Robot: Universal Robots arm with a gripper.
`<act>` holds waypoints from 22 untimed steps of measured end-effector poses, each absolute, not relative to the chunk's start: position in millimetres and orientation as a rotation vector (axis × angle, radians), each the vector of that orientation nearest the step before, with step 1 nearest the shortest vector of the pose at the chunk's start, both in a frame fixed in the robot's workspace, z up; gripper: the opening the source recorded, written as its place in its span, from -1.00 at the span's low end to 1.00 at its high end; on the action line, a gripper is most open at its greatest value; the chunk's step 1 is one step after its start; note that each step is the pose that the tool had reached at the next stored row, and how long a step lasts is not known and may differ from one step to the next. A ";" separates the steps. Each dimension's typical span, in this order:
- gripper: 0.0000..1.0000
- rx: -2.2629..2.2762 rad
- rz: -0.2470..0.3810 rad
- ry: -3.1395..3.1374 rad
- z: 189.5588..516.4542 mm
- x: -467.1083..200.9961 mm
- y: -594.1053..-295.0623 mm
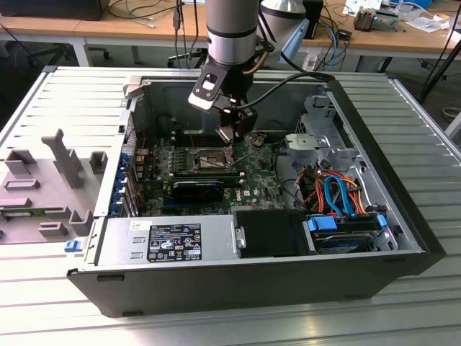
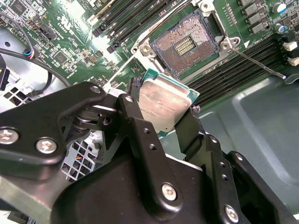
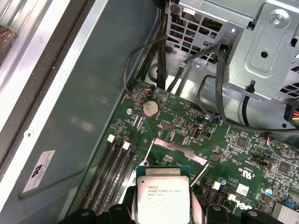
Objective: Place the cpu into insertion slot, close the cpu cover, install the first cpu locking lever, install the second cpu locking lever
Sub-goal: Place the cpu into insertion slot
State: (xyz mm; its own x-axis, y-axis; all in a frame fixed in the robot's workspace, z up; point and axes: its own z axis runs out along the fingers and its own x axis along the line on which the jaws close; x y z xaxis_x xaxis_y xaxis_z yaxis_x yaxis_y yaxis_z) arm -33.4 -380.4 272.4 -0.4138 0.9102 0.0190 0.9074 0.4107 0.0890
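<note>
The gripper [image 2: 161,116] is clamped on the cpu [image 2: 166,100], with one finger on each opposite edge (metal top showing). The cpu is near the uncovered slot [image 2: 186,44], not seated.

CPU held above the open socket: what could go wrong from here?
The cpu, pinched only by its edges in the gripper, could slip or twist before seating. In the second wrist view the insertion slot has its contact field bare, so a skewed or offset descent might bend pins. The thin locking lever jutting out beside the slot could snag the gripper on the way down.
</note>
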 end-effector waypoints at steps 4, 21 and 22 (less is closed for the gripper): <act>0.09 1.698 0.132 2.601 272.1 -33.4 -380.4; 0.09 1.737 0.131 2.573 271.6 -33.4 -380.4; 0.09 1.738 0.131 2.573 271.6 -33.4 -380.4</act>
